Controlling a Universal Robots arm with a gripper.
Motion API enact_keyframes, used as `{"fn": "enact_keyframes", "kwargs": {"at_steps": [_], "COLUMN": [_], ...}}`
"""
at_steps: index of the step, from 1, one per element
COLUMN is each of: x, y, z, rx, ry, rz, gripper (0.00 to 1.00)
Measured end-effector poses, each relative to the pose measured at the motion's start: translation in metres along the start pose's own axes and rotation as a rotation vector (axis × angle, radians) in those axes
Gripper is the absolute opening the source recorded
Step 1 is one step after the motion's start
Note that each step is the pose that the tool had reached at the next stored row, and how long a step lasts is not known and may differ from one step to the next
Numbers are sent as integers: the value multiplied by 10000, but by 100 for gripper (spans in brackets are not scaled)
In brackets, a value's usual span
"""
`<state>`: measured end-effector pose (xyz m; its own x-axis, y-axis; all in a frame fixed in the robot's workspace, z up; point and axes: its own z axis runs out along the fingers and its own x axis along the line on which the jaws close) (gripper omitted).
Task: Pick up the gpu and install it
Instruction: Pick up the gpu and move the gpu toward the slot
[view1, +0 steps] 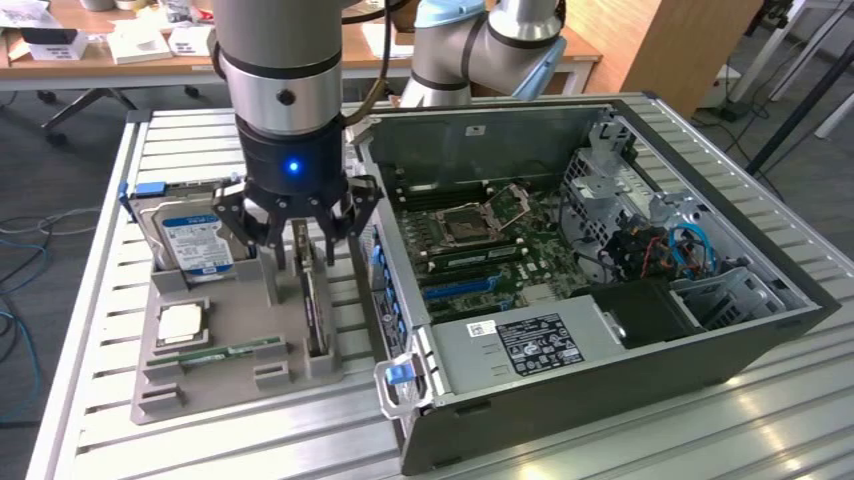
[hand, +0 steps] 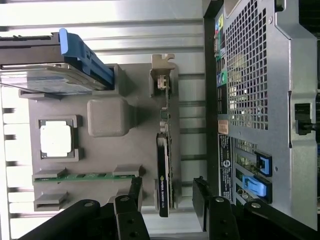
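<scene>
The gripper (view1: 302, 228) hangs over the tray (view1: 234, 305), spread most of the way and holding nothing. The gpu (view1: 316, 300) stands on edge in a slot along the tray's side nearest the case (view1: 601, 390). In the wrist view the card sits between the two fingers (hand: 136, 192), roughly centred and touching neither.

The step in hand looks like the grasp. It probably goes best with the fingers kept parallel to the card's flat faces and brought straight down, so both pads meet the board together and do not tip it in its slot. A hold on the board's body, clear of the slot's end clip (hand: 161, 75), seems safer than one near an end.

Room is tight. The case wall stands just beside the tray on the gpu's side, so the outer finger has only a narrow gap there. On the tray's inner side a raised block (hand: 107, 116) stands near the card. The drive (view1: 187, 235) stands upright at the tray's far corner. The chip (view1: 180, 325) lies in a pocket well apart from the gpu, out of the way, but the memory stick's end lies close beside the card.
</scene>
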<state>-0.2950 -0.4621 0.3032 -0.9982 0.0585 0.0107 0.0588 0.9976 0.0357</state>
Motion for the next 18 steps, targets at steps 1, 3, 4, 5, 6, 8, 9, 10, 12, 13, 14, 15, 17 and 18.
{"fn": "enact_keyframes", "kwargs": {"at_steps": [1, 3, 4, 5, 6, 8, 9, 10, 12, 13, 14, 15, 17, 18], "x": [0, 0, -1, -1, -1, -1, -1, -2, -2, -2, -3, -3, -3, -3], "y": [0, -2, -2, -3, -3, -5, -5, -6, -7, -8, -9, -9, -10, -11], "z": [13, 43, 59, 75, 93, 128, 146, 166, 201, 220, 238, 256, 292, 307], "rx": [0, 0, 1, 1, 0, 1, 2, 2, 2, 2, 1, 1, 2, 0], "ry": [1, 1, 2, 2, 2, 3, 3, 4, 4, 4, 4, 3, 4, 3], "rz": [-9, -30, -41, -50, -57, -70, -75, -79, -86, -89, -91, -94, -97, -99], "gripper": [53, 53, 53, 53, 53, 53, 53, 53, 53, 53, 53, 53, 53, 53]}}
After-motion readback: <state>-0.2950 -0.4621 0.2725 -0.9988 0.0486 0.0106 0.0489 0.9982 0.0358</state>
